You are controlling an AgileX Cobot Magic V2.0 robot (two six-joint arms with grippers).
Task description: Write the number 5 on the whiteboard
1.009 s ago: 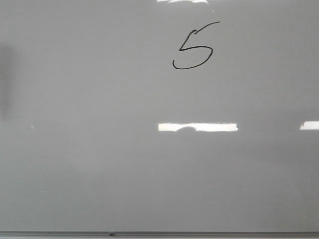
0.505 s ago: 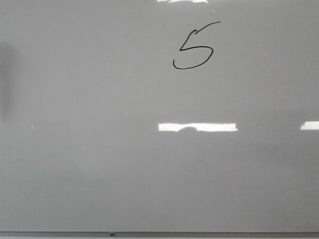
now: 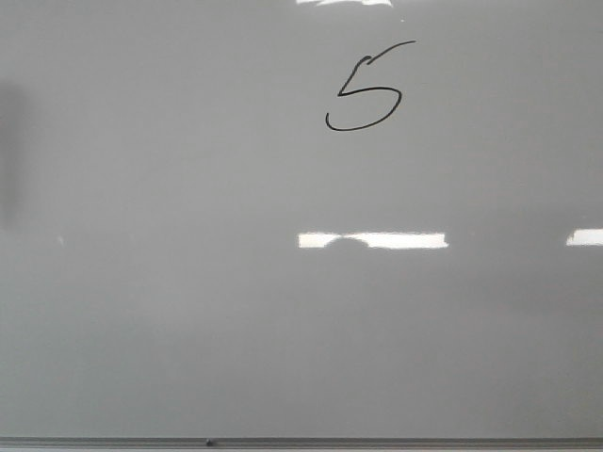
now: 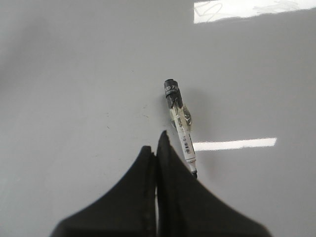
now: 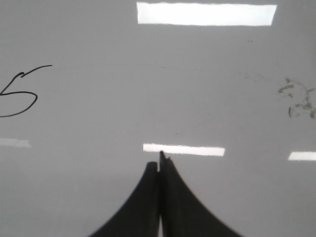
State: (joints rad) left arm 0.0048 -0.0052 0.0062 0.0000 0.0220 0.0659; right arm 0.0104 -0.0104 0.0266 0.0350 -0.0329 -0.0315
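Note:
The number 5 (image 3: 369,91) is drawn in thin black line high on the whiteboard (image 3: 188,282), right of centre in the front view. No arm shows in that view. The same 5 (image 5: 22,92) appears at the edge of the right wrist view, well away from my right gripper (image 5: 159,163), which is shut and empty above the bare board. My left gripper (image 4: 157,143) is also shut with nothing between its fingers. A white marker with a black cap (image 4: 180,126) lies on the board just beside it, its tip hidden behind one finger.
A thin grey frame strip (image 3: 377,441) runs along the board's near edge. Bright rectangular glare patches (image 3: 372,240) sit on the glossy surface. Faint grey smudges (image 5: 298,101) mark the board in the right wrist view.

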